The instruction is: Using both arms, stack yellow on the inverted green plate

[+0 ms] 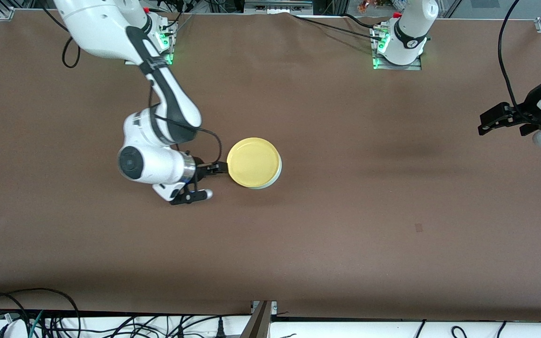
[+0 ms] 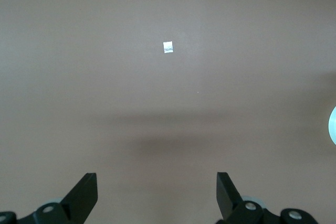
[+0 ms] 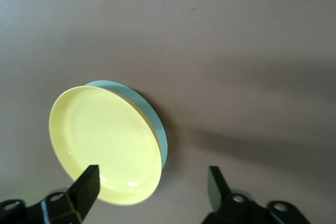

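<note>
Round pale-yellow plastic plate [image 1: 253,162] resting on pale mint-green plate [image 1: 273,179], mid-table [image 1: 345,211]. Right hand [image 1: 219,169] spread wide beside its rim. Left hand [image 1: 500,119] spread, waiting aside.

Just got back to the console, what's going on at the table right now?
The yellow plate sits right way up on the inverted green plate, whose edge peeks out beneath it, mid-table. The right pincer is open beside the yellow plate's rim toward the right arm's end of the table, gripping nothing. The left arm waits at its own end of the table, its left pincer open over bare tabletop.
</note>
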